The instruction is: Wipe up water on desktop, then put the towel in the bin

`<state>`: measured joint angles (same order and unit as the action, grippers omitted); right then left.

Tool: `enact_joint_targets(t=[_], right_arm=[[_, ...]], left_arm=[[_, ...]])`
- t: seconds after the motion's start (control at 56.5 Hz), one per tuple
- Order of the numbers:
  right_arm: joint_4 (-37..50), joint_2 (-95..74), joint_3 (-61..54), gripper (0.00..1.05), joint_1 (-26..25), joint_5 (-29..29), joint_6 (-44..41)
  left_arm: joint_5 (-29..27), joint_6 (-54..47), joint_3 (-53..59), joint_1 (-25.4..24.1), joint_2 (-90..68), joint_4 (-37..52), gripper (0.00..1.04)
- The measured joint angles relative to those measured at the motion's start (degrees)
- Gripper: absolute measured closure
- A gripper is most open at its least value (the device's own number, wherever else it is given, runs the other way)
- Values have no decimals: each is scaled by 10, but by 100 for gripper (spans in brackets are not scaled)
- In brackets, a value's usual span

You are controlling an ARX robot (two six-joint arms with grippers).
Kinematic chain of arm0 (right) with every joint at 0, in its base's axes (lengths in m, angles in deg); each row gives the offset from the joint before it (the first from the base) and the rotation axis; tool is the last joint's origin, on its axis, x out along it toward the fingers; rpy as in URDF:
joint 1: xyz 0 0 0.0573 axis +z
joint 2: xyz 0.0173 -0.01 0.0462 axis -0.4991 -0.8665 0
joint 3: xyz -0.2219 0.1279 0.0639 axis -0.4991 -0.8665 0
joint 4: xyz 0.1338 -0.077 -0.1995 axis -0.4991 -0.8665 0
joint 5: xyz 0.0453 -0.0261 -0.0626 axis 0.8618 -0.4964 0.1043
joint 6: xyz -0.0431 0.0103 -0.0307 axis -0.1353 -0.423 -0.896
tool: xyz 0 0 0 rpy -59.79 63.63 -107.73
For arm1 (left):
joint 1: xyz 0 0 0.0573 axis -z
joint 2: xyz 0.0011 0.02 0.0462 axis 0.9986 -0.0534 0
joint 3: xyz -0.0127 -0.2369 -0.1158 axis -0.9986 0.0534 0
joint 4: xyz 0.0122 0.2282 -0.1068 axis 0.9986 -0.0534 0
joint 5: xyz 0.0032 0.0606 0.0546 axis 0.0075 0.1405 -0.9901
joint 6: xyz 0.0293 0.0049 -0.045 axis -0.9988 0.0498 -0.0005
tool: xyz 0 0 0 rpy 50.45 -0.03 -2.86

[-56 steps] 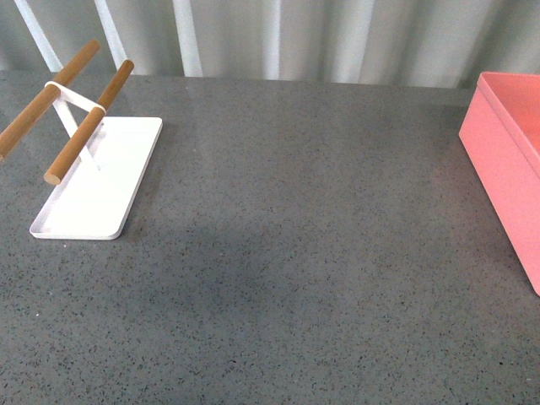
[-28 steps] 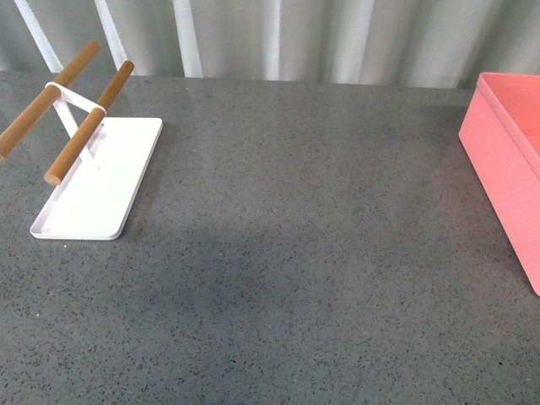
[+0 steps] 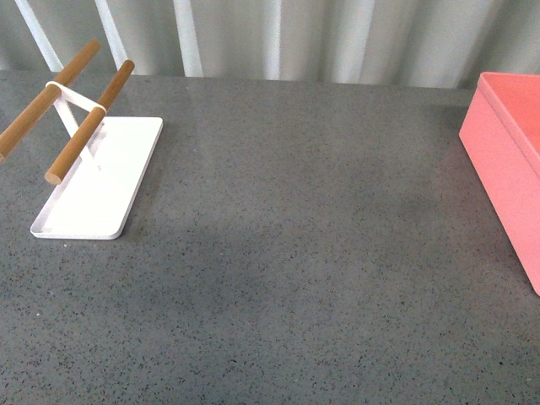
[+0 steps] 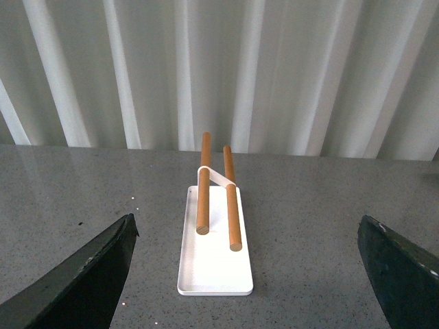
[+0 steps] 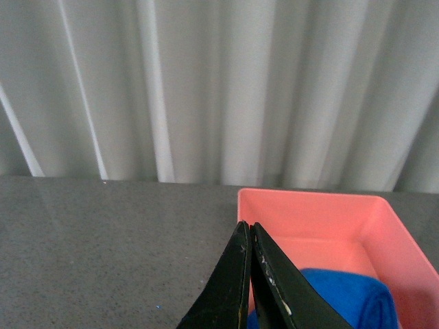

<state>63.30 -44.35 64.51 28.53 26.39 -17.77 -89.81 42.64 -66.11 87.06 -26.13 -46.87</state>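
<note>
Nothing has moved: blue towel (image 5: 343, 295) lies inside pink bin (image 5: 315, 212); right gripper (image 5: 251, 274) fingers pressed together, left gripper (image 4: 250, 274) spread wide.

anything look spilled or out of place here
Nothing stands out. The desktop shows no visible water, the towel lies inside the bin, and the white tray sits flat.

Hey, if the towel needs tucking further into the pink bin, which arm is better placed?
Right. Its wrist camera looks straight at the bin with the towel inside, and its fingers are pressed together just before it. The left gripper, wide open, faces the white tray instead.
</note>
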Motion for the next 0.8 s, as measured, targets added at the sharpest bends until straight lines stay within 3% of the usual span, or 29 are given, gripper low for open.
enact_joint_targets(t=[0.796], right_arm=[[-107,228,-110,101,12,-4,2]], left_arm=[[0,0,0,0,0,0,7]])
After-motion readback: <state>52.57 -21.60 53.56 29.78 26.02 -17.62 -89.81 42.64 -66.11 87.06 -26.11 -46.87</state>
